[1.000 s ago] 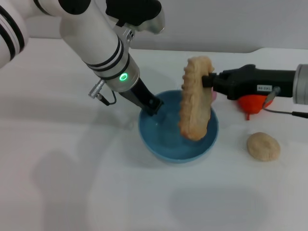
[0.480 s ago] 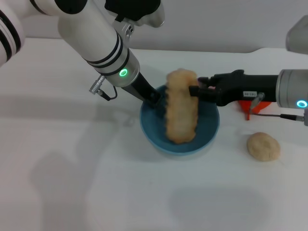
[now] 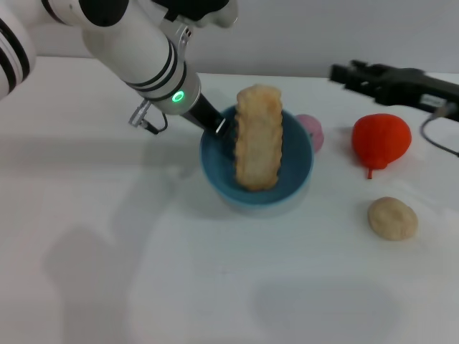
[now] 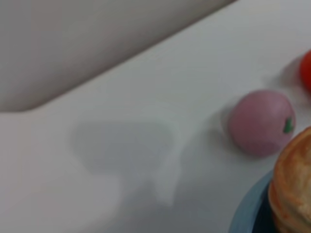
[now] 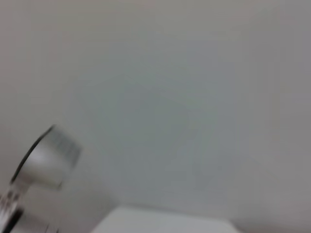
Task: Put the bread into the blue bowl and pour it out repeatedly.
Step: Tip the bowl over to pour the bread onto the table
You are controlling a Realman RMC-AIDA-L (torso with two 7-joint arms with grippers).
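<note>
- Now the bread (image 3: pixel 258 140) sits in the blue bowl (image 3: pixel 222 179), sticking up above its rim; tipping could drop it early.
- The left gripper (image 3: pixel 224 130) fingers pinch the bowl's rim; a slip spills it toward the surface's far edge.
- The right gripper (image 3: pixel 343 74) hangs empty near the far right corner; I cannot tell how wide its fingers are.

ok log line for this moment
bread in blue bowl | left gripper at bowl rim | right gripper clear, empty
</note>
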